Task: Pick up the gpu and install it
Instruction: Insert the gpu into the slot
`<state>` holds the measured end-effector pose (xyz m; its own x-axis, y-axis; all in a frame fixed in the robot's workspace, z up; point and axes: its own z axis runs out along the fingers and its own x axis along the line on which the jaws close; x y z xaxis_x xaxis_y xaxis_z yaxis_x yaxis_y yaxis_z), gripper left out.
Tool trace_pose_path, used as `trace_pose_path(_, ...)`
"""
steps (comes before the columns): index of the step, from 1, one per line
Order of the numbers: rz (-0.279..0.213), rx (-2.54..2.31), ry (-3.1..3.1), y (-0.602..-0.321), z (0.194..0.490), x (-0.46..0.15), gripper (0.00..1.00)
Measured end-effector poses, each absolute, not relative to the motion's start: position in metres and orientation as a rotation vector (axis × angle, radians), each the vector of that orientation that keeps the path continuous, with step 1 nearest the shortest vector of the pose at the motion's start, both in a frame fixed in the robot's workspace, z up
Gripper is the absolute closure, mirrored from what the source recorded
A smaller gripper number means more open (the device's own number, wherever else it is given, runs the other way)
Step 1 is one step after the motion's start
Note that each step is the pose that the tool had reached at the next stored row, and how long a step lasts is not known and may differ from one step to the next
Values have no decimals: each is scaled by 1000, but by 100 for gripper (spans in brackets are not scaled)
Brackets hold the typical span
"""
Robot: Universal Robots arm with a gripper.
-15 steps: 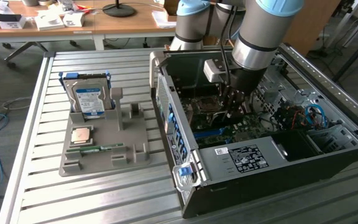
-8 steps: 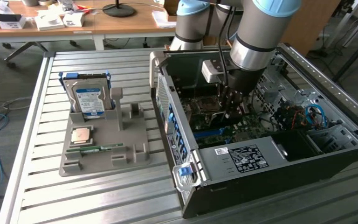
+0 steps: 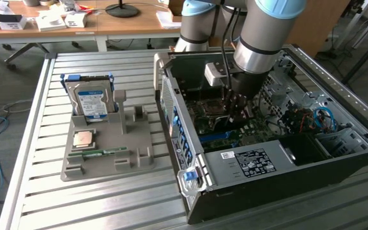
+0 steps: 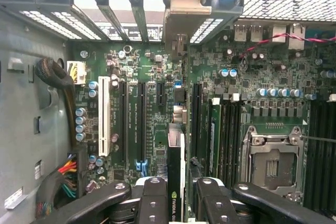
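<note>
Hand point(image 4: 180, 195) tight around green-NVIDIA-logo gpu point(image 4: 176, 153), edge-on over motherboard point(image 4: 134, 59) slots

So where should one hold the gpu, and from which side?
By its upper long edge, from above. The gpu stands edge-on over the motherboard; it is thin, with two flat faces to clamp. The claw grips it this way now, which probably suits lowering it into a slot.
</note>
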<state>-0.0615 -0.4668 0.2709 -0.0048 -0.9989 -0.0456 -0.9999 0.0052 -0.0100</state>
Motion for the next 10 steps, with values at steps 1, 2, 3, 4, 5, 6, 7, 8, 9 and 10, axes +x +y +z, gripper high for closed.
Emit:
trace_pose_path(1,39,-2188,2199,-467,271,-61,74)
trace_pose_path(2,39,-2188,2199,-467,271,-62,74)
trace_pose_path(3,39,-2188,2199,-467,271,-61,74)
trace_pose_path(4,39,-2188,2199,-467,271,-61,74)
trace_pose_path(5,39,-2188,2199,-467,271,-62,74)
trace_pose_path(6,39,-2188,2199,-466,271,-62,74)
trace_pose_path(7,39,-2188,2199,-466,270,-63,74)
trace_pose_path(8,39,-2188,2199,-466,271,-63,74)
trace_pose_path(9,39,-2188,2199,-466,271,-64,74)
trace_pose_path(10,39,-2188,2199,-466,270,-64,74)
